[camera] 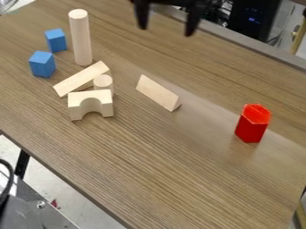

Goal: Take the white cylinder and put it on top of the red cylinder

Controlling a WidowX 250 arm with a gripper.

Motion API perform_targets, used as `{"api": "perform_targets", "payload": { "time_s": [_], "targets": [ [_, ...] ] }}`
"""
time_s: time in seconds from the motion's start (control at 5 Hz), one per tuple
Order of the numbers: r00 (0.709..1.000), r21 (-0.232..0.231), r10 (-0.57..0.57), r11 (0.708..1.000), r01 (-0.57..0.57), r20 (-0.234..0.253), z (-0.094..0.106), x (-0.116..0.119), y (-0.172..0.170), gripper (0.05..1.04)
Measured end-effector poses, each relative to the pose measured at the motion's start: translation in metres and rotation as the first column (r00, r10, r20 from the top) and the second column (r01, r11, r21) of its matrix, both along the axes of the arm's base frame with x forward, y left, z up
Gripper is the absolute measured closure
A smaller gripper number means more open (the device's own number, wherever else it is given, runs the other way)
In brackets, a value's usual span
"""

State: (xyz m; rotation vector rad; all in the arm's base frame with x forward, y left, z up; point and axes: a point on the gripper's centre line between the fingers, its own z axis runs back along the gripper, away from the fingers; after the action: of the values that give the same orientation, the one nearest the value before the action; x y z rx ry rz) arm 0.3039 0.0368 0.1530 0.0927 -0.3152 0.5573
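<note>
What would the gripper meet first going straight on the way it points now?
Below the gripper, likely the brown tabletop; the triangular wooden block lies along that line in view and, depth being unclear, could come first.

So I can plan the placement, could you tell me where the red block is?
In the camera view, the red block stands toward the right edge; its nearest neighbour is the triangular wooden block to its left.
</note>
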Motion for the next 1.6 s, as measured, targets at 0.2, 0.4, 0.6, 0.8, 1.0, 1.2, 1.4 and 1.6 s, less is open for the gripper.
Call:
{"api": "perform_targets", "payload": {
  "time_s": [0.2, 0.4, 0.6, 0.8, 1.0, 1.2, 1.4, 1.6],
  "targets": [
    [0.996, -0.007, 0.086, 0.996, -0.086, -0.029, -0.008, -0.011, 0.031, 0.083],
    [0.993, -0.023, 0.108, 0.994, -0.109, -0.057, -0.024, -0.020, 0.045, 0.083],
    [0.989, -0.048, 0.110, 0.992, -0.115, -0.100, -0.047, -0.024, 0.052, 0.083],
    [0.987, -0.048, 0.101, 0.993, -0.108, -0.124, -0.065, -0.025, 0.056, 0.083],
    [0.989, -0.073, 0.066, 0.994, -0.076, -0.132, -0.085, -0.023, 0.058, 0.083],
    [0.989, -0.083, 0.064, 0.994, -0.076, -0.137, -0.102, -0.024, 0.067, 0.083],
    [0.987, -0.061, 0.045, 0.997, -0.055, -0.153, -0.109, -0.025, 0.072, 0.083],
    [0.985, -0.035, 0.039, 0.998, -0.045, -0.169, -0.116, -0.030, 0.075, 0.124]
  ]
}}
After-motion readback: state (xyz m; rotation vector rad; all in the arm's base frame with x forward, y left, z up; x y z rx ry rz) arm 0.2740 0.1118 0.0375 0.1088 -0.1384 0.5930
